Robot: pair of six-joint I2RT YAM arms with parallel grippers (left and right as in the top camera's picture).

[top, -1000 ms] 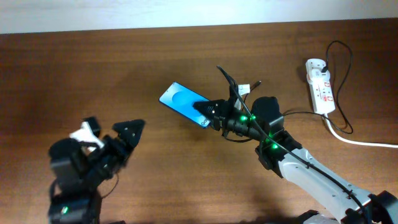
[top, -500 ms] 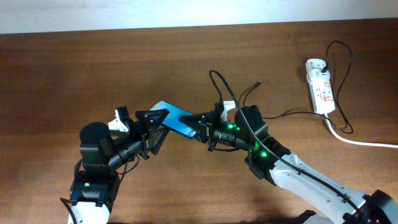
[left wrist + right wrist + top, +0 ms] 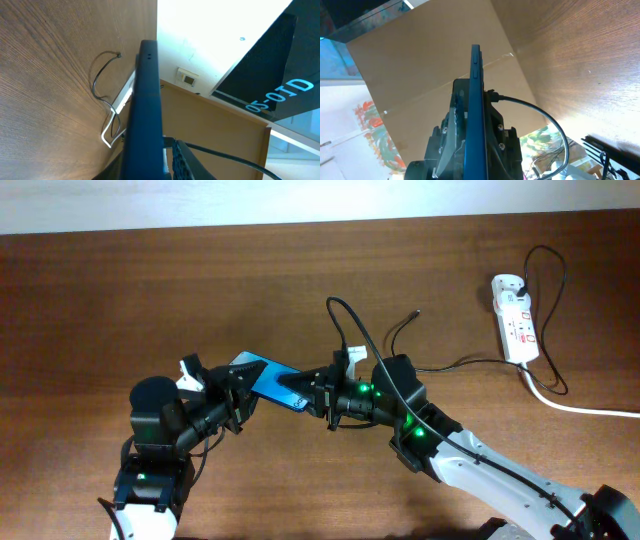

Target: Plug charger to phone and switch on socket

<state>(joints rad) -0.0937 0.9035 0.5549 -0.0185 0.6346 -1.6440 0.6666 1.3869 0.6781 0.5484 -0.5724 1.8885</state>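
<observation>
In the last second the right gripper (image 3: 302, 391) has carried the phone (image 3: 262, 376) leftward across the bench (image 3: 110, 290), away from the socket (image 3: 516, 320). The left gripper (image 3: 240, 386) has swung up from the near-left corner to meet it, so the phone now hangs between the two arms at mid-bench. Both wrist views show it edge-on, so it is off the wood and held roughly flat with its broad face up. The right gripper is clamped on the phone's right end. The left gripper has its jaws spread around the left end, and in the left wrist view one finger (image 3: 260, 75) stands clearly apart from the phone's edge, so it has not closed yet. This reads as a handover, or a two-handed steadying of the phone, just about to be completed. The charger (image 3: 413, 313) has not been touched. Its small plug tip lies free on the bench, behind the right arm and well apart from the phone, and its cable trails off toward the socket at the far right. The phone is not plugged in yet, and the socket's switch step is further off still — the right arm probably needs to let go first before it can fetch that tip.
</observation>
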